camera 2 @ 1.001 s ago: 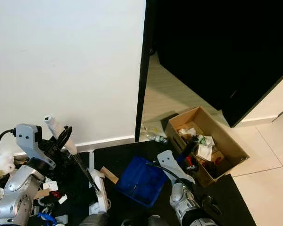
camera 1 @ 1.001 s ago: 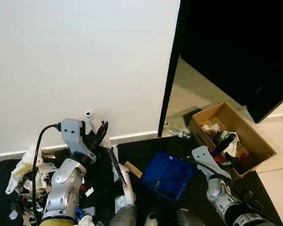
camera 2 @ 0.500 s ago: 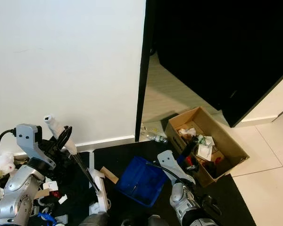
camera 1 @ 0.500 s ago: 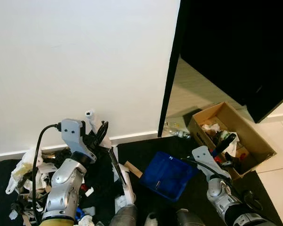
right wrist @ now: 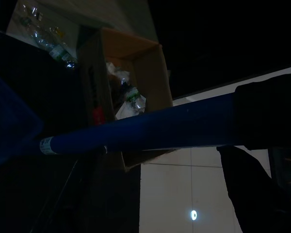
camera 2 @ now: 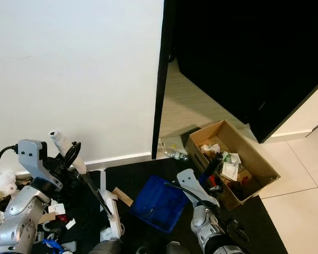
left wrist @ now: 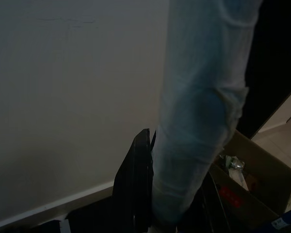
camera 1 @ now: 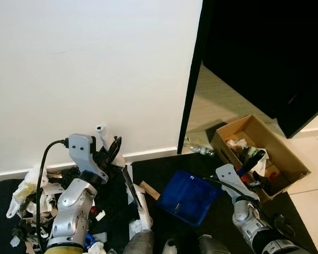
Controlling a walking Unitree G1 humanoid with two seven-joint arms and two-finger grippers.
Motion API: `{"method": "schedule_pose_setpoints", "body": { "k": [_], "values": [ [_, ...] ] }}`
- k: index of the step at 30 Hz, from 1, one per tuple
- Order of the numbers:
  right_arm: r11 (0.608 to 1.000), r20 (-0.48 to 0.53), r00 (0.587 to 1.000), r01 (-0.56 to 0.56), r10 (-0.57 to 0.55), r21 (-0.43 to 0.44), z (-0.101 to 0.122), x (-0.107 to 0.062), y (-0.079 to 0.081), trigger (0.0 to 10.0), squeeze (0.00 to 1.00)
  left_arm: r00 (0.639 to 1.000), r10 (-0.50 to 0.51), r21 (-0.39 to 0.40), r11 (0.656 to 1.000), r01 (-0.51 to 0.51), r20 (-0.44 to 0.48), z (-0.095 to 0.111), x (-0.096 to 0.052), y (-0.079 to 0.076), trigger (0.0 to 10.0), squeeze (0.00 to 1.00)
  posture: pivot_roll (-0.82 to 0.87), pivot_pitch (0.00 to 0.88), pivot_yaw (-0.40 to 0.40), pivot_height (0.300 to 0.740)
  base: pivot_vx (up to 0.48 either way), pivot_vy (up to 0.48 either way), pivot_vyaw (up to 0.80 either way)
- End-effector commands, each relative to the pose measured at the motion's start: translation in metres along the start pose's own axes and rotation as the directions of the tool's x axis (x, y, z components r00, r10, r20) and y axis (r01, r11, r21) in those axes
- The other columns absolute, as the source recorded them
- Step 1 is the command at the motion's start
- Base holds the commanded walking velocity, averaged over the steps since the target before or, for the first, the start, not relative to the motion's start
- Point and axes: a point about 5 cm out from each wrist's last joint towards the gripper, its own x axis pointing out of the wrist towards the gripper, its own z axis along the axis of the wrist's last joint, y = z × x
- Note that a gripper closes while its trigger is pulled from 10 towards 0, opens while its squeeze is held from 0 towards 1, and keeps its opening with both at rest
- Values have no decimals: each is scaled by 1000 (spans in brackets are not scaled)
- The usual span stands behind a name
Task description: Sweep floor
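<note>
My left gripper (camera 1: 112,151) is shut on the white handle (left wrist: 199,121) of a broom, held near the wall. The broom's dark shaft slants down to its white head (camera 1: 140,207) on the black mat. To its right lies a blue dustpan (camera 1: 188,197) on the mat. Its blue handle (right wrist: 150,128) runs up to my right gripper (camera 1: 253,160), which is shut on it beside the cardboard box. A pile of litter (camera 1: 32,198), paper and scraps, lies on the mat at the left, under my left arm.
An open cardboard box (camera 1: 292,159) with rubbish in it stands at the right, on the mat's edge. A plastic bottle (camera 1: 199,150) lies by the doorway. A black door (camera 1: 265,53) hangs open above. A white wall (camera 1: 95,69) is straight ahead, with pale tiles (camera 1: 314,203) at the right.
</note>
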Motion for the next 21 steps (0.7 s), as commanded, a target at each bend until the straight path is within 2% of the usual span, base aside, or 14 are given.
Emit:
{"method": "schedule_pose_setpoints", "body": {
  "k": [1, 21],
  "values": [
    [1000, -21, 1000, -9, 9, -2, -7, -3, 2, 10000, 0, 1000, -12, -8, 1000, 12, 20, 0, 0, -4, 10000, 8, 207, 147, -12, 740, 0, 0, 0],
    [1000, -21, 1000, -9, 9, -2, -6, -2, 1, 10000, 0, 1000, -13, -10, 1000, 13, 21, -1, 0, -5, 10000, 12, 208, 147, -12, 740, 0, 0, 0]
  ]
}}
